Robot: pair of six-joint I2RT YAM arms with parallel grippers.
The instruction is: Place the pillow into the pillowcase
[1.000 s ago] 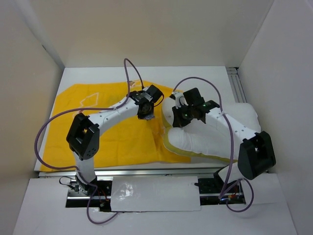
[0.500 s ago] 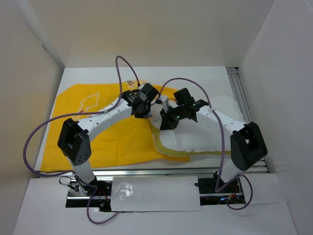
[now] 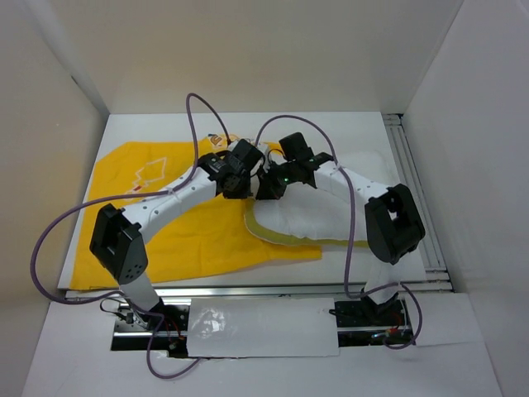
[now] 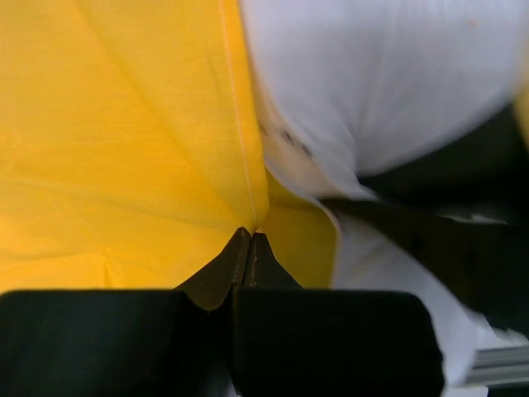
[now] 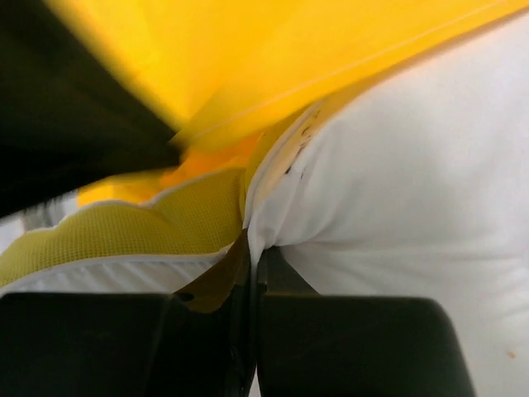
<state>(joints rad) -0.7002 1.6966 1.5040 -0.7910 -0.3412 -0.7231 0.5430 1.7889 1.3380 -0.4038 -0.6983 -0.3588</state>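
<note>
The yellow pillowcase (image 3: 165, 219) lies spread over the left half of the table, its open edge raised near the middle. My left gripper (image 3: 238, 184) is shut on that edge; the left wrist view shows the yellow fabric (image 4: 124, 149) pinched at my closed left gripper (image 4: 250, 236). The white pillow (image 3: 318, 213) lies right of centre, its left end pushed against the case's mouth. My right gripper (image 3: 271, 187) is shut on the pillow's left end; in the right wrist view the white fabric (image 5: 397, 165) is clamped at my right gripper (image 5: 254, 248), with the pillow's yellow mesh edge (image 5: 140, 236) beside it.
White walls close in the table at the back (image 3: 248, 58) and on both sides. An aluminium rail (image 3: 409, 157) runs along the right edge of the table. Cables (image 3: 198, 124) loop above both arms. A white panel (image 3: 256, 327) covers the near edge between the bases.
The right arm has moved left and toward the back. The right gripper has dragged the pillow leftward, so its left end now meets the pillowcase's raised edge held by the left gripper.
</note>
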